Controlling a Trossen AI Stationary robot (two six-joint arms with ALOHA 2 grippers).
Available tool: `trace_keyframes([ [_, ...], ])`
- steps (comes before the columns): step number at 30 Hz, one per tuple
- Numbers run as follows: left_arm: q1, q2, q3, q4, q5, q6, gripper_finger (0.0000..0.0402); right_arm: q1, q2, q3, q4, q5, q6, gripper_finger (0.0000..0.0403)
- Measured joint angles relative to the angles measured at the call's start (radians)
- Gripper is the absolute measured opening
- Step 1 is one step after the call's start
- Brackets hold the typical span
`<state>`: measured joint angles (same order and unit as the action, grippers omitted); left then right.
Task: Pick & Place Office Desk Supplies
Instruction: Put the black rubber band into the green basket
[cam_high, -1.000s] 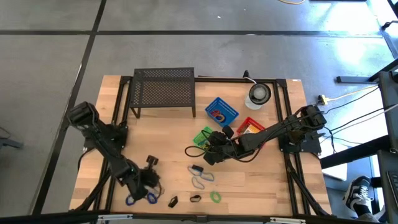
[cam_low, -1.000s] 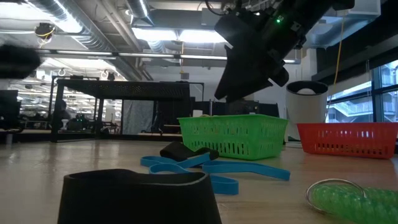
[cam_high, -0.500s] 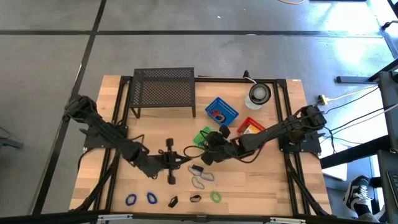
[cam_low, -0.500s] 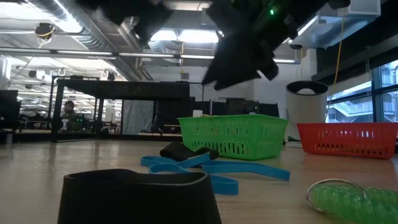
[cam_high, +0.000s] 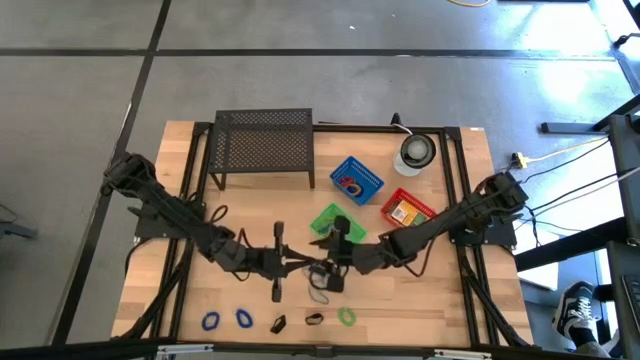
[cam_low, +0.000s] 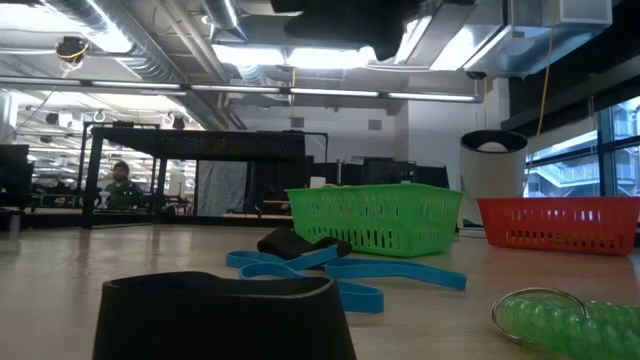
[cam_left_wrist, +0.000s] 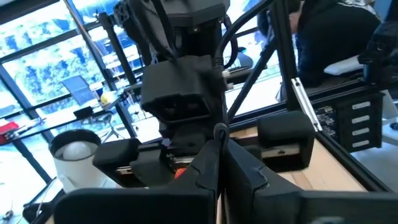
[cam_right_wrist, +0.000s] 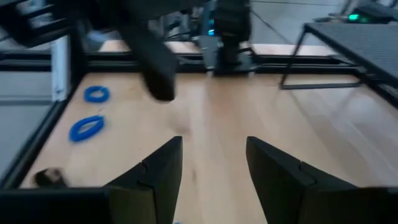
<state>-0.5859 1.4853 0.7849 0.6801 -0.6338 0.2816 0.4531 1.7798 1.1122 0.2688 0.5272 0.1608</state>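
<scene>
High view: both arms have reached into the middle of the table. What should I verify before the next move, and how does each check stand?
1. Right gripper open and empty, bare wood between its tips: ok.
2. Left gripper shut: ok.
3. Something held in the left gripper: cannot tell.
4. Room between the two grippers: not ok. The high view shows them almost meeting at mid-table.
5. Blue loops lying free near the table's front left edge, no arm over them: ok.
6. Green basket free for a drop: cannot tell. The right arm crosses its edge in the high view.
</scene>
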Motion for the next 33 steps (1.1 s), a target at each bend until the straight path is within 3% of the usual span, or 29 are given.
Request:
trace_keyframes([
  [9,0.032,0.000,-0.001,-0.002,-0.001,-0.023,0.0009,-0.031,0.000,0.000,0.041,-0.072,0.017,0.0178],
  [28,0.078,-0.001,-0.025,-0.010,0.006,-0.078,0.0008,-0.060,0.000,0.000,0.091,-0.072,-0.003,0.0177],
  [33,0.078,-0.001,-0.025,-0.010,0.000,-0.078,0.0010,-0.060,0.000,0.000,0.091,-0.072,0.000,0.0148],
])
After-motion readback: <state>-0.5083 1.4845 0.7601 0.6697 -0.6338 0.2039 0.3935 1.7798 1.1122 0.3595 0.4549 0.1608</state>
